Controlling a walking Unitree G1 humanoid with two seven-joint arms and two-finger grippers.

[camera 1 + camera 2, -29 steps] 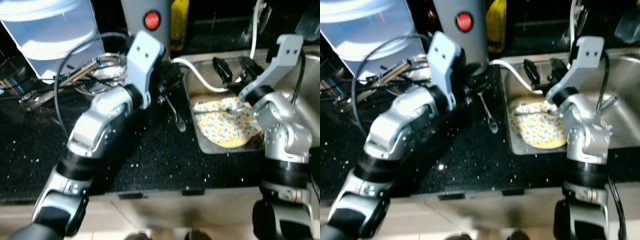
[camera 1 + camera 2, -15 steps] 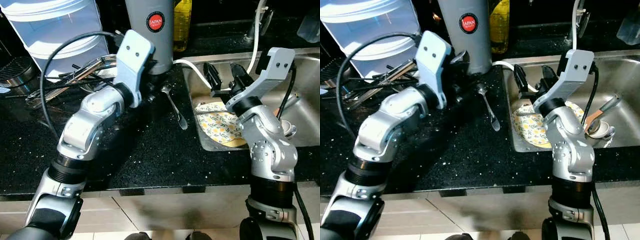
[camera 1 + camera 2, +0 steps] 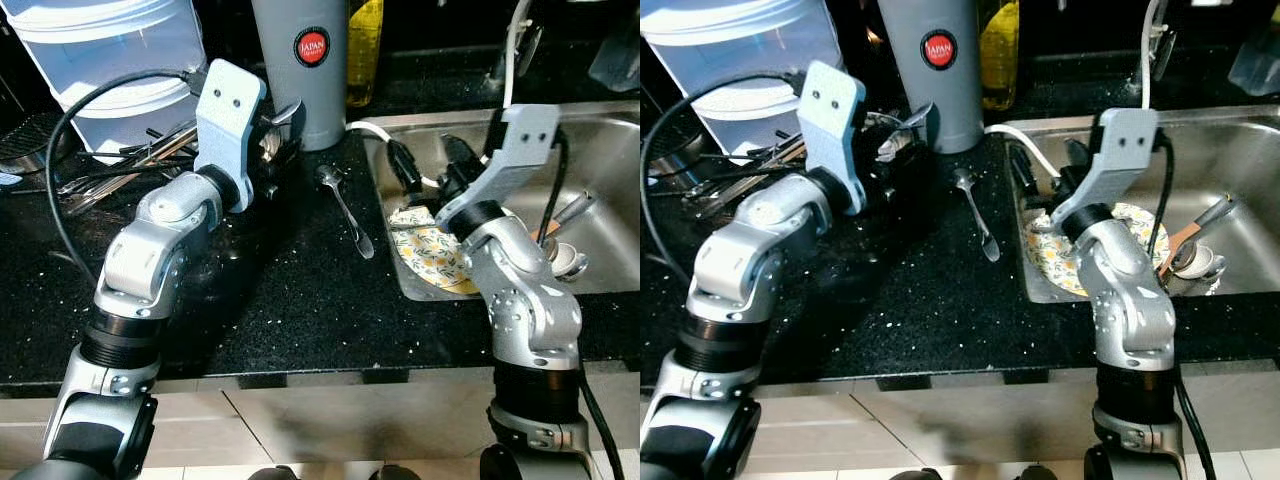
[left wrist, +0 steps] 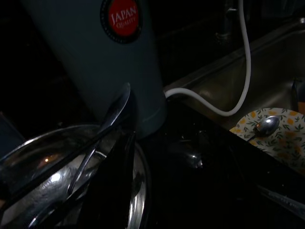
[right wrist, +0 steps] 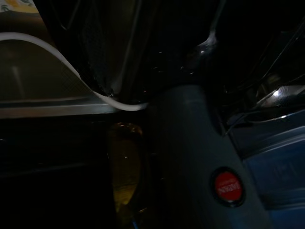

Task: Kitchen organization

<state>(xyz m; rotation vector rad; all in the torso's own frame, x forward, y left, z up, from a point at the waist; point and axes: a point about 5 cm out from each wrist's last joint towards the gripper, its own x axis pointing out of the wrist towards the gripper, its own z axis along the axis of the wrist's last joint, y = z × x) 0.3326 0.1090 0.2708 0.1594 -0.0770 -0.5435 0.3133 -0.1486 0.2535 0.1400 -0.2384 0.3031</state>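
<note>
You are at the step of collecting cutlery. A spoon [image 3: 346, 210] lies loose on the black counter [image 3: 290, 310], between the grey flask [image 3: 308, 60] and the sink [image 3: 600, 150]. Your left gripper [image 3: 283, 128] is empty, above the steel bowl [image 4: 57, 162]. Your right gripper [image 3: 425, 165] hangs open over the patterned plate [image 3: 432, 255]. I think the next move needs a low, precise pinch on the loose spoon's handle.

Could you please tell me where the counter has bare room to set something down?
The black counter is bare in front, between the spoon and its front edge. It is crowded behind the left gripper, with utensils beside the grey flask, and in the sink around the patterned plate.
</note>
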